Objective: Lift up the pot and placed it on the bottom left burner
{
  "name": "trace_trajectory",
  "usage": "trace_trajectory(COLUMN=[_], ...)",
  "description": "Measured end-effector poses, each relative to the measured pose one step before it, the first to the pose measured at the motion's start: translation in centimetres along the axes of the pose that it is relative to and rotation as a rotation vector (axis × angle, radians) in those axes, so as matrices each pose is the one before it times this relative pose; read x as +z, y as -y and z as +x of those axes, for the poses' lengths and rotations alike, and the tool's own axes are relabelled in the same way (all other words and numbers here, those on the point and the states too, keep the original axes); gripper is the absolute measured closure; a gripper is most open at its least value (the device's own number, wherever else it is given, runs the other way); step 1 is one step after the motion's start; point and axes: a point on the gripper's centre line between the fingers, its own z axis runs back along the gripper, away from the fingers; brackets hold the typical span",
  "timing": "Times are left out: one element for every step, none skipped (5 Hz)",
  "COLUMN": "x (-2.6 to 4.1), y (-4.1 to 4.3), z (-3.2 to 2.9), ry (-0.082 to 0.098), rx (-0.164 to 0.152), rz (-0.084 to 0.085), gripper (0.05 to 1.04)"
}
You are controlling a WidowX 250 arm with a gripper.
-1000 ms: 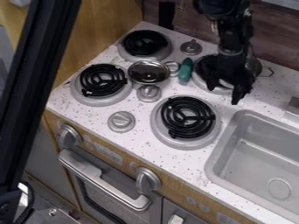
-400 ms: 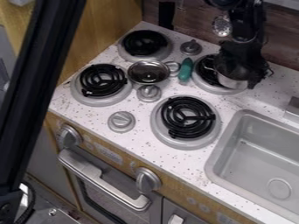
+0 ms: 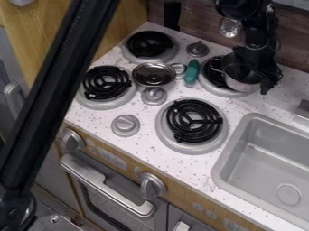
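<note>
End effector (image 3: 269, 85) has shifted right, at the round metal pot (image 3: 240, 85); open or closed, I cannot tell.

The pan (image 3: 153, 79) lies between the leftmost burner (image 3: 106, 83) and the pot (image 3: 242, 85), with the sink (image 3: 271, 158) before the pot.

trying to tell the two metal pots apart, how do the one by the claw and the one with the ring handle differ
The pot by the claw sits partly over the upper right burner, while the ring-handled pan lies between burners. The pot looks deeper, with taller walls; the pan looks shallow and wide. The claw is right at the pot, while the pan stands away from it. Both are shiny metal.
</note>
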Motion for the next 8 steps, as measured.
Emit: trace_trajectory(x=[-1.286, -0.189, -0.285, -0.204, -0.254, 0.579, 1.544, 1.867], y=[-0.433, -0.387, 0.036, 0.022, 0.106, 0.017, 0.273, -0.872], z=[-0.339, -0.244, -0.385, -0.429, -0.753, -0.305, -0.57, -1.878], ry=[-0.0217, -0.0094, -0.0049, -0.0128, -0.0119, 0.0067, 0.0141, -0.015], rx=[0.0103, 0.0089, 0.0136, 0.0064, 0.0003, -0.0014, 0.0094, 0.0562], rz=[0.0, 0.0072, 0.0008, 0.0007, 0.0035, 0.0053, 0.0207, 0.0394], gripper=[0.085, 0.121, 0.416, 0.696, 0.895, 0.973, 0.997, 1.014])
